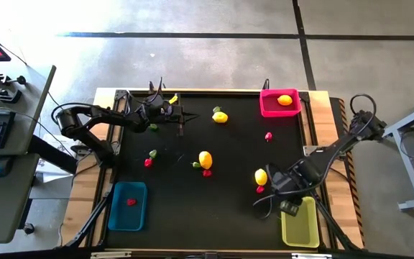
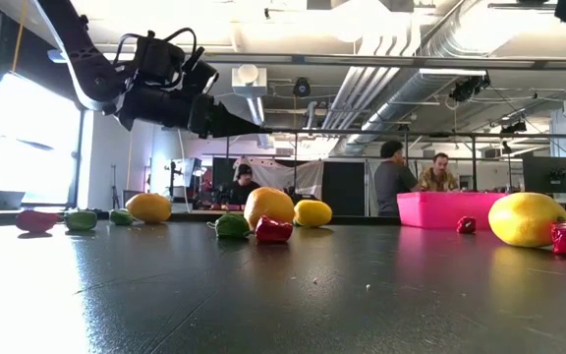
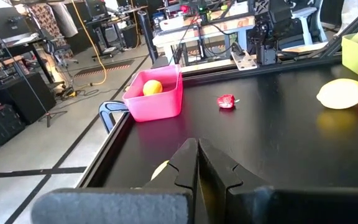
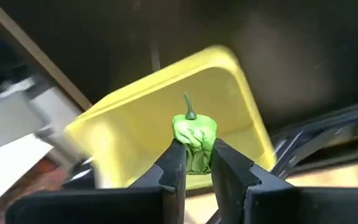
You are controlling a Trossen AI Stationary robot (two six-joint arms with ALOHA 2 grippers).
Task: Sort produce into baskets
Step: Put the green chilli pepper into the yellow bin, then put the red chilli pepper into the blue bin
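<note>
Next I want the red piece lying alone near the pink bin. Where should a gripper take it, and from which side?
Come straight down on the red piece and close across its rounded body, not its thin stem, which the left wrist view shows poking out sideways. It lies clear of the pink bin with bare table all round, so any jaw angle should fit. The left gripper is shut and empty.

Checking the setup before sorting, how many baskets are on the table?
3. In the high view: pink basket top right, blue basket bottom left, yellow-green basket bottom right. None seems hidden.
</note>
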